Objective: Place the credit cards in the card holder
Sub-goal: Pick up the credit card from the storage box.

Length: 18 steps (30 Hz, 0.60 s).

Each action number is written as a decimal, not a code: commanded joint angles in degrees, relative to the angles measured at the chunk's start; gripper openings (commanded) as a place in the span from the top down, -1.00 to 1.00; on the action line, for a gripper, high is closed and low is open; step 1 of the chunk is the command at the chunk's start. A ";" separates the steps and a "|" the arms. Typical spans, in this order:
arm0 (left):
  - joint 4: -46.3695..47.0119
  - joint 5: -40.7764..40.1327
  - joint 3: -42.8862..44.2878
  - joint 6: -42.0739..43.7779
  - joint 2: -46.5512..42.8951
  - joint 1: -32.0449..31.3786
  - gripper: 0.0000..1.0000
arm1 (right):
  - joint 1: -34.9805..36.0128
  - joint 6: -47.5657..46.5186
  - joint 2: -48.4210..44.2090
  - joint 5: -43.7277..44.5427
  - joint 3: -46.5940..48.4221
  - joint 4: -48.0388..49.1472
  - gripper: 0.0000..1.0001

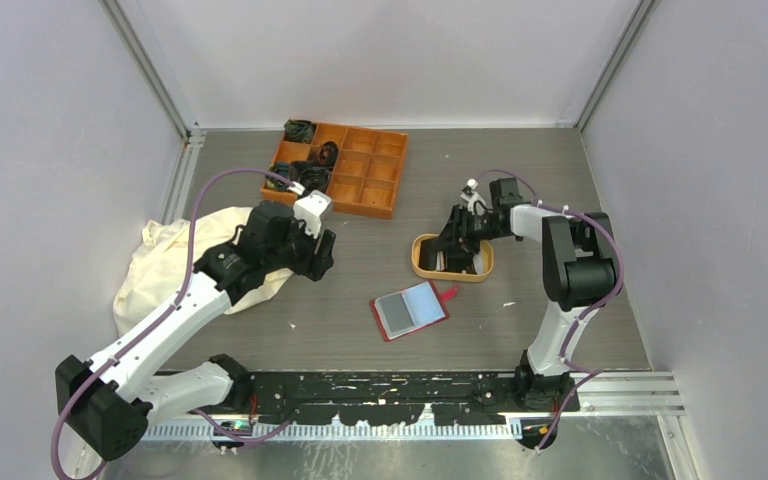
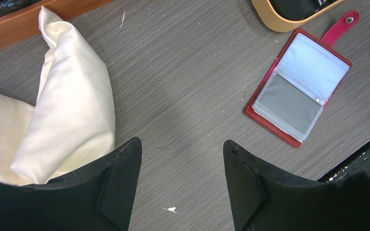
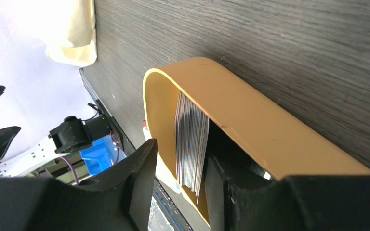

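The card holder (image 1: 410,310) lies open on the table, red with grey and light-blue pockets facing up; the left wrist view has it at the upper right (image 2: 298,89). A stack of credit cards (image 3: 191,139) stands on edge inside the tan oval tray (image 3: 250,120). My right gripper (image 3: 180,151) reaches into that tray (image 1: 425,268) with its jaws astride the stack. One finger lies against the stack and a gap remains on the other side. My left gripper (image 2: 182,147) hovers open over bare table left of the card holder, holding nothing.
A cream cloth (image 1: 170,265) is bunched under and beside the left arm (image 2: 72,101). An orange compartment box (image 1: 360,180) with dark items sits at the back. White side walls enclose the table.
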 commanded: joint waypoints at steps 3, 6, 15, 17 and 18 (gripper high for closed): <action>0.96 0.46 1.76 1.11 -0.46 0.08 -0.26 | -1.61 0.63 -3.59 -3.25 0.72 0.55 0.12; 0.93 0.47 1.75 1.11 -0.42 0.07 -0.26 | -2.04 0.07 -3.64 -2.58 0.78 -0.30 0.13; 0.89 0.47 1.72 1.10 -0.36 0.06 -0.26 | -3.42 -2.22 -2.97 2.91 1.86 -4.12 0.20; 0.91 0.47 1.69 1.11 -0.37 0.08 -0.26 | -3.80 -2.14 -3.06 3.03 1.94 -4.25 0.21; 0.85 0.42 1.74 1.11 -0.32 0.03 -0.26 | -4.00 -2.09 -3.15 2.98 1.95 -4.20 0.22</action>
